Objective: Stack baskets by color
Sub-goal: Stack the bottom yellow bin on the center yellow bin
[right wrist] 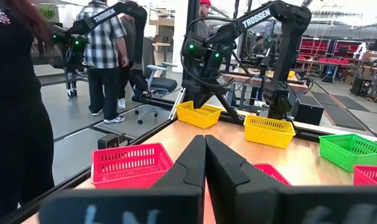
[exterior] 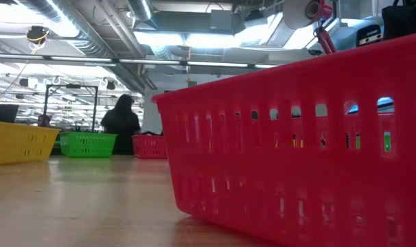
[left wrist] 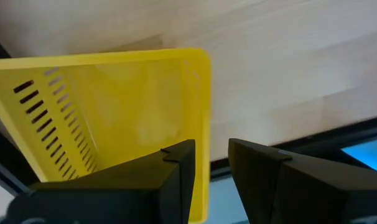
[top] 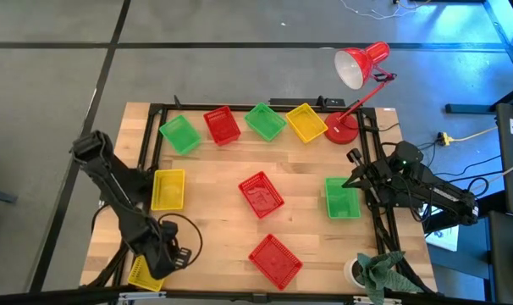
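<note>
Yellow basket [left wrist: 114, 118] at seven o'clock: left gripper [left wrist: 210, 165] is open over its rim; lift level. Right gripper [right wrist: 204, 155], pressed together, waits at three.

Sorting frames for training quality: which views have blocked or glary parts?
Low view: a red basket right at the lens fills the right half; ceiling lights glare. Right wrist view: the shut right hand covers the lower middle. Left wrist view: a yellow basket looms large.
</note>
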Controlling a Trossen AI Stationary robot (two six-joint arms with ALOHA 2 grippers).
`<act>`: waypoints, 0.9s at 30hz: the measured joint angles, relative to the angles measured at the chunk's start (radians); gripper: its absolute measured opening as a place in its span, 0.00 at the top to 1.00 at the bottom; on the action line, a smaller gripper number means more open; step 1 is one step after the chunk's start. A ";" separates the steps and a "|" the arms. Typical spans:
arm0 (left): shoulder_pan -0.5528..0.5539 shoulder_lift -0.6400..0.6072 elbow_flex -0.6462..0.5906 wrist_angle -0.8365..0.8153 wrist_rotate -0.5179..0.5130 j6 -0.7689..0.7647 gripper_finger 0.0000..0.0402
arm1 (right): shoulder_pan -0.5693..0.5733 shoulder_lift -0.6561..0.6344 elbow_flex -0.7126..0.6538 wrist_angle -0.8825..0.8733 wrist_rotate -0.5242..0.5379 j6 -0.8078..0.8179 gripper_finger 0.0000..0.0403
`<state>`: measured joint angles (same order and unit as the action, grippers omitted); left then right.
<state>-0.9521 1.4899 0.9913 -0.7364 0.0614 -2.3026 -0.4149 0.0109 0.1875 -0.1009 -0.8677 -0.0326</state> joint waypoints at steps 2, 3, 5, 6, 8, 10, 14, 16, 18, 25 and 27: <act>-0.004 0.013 0.000 0.000 0.000 0.000 0.78 | 0.000 0.000 0.000 0.000 0.000 0.001 0.98; -0.006 0.018 0.000 -0.001 -0.001 0.001 0.78 | 0.000 0.000 0.000 0.000 0.000 0.002 0.98; -0.007 0.028 0.000 -0.001 -0.001 0.001 0.78 | 0.000 0.000 0.000 0.000 0.000 0.003 0.98; -0.007 0.033 0.000 -0.001 -0.001 0.001 0.78 | 0.000 0.000 0.000 0.000 0.001 0.003 0.98; -0.007 0.042 0.000 -0.001 -0.001 0.001 0.78 | 0.000 0.000 0.000 0.000 0.001 0.003 0.98; -0.007 0.050 0.000 -0.001 -0.001 0.002 0.78 | 0.000 0.000 0.000 0.000 0.001 0.003 0.98; -0.007 0.077 0.000 -0.001 0.004 0.008 0.78 | 0.000 0.000 0.000 0.000 0.001 0.004 0.98; -0.007 0.093 0.000 0.000 0.002 0.007 0.78 | 0.000 0.000 0.000 0.000 0.001 0.005 0.98; -0.007 0.110 0.000 0.000 0.001 0.007 0.78 | 0.000 0.000 0.000 0.000 0.002 0.004 0.98; 0.002 0.153 0.000 0.019 0.037 0.011 0.85 | 0.000 0.000 0.000 0.000 0.002 0.003 0.98; 0.013 0.153 0.000 0.023 0.030 0.021 0.93 | 0.000 0.000 0.000 0.000 0.002 0.002 0.98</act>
<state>-0.9394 1.6428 0.9909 -0.7139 0.0916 -2.2815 -0.4149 0.0109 0.1875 -0.1009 -0.8658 -0.0303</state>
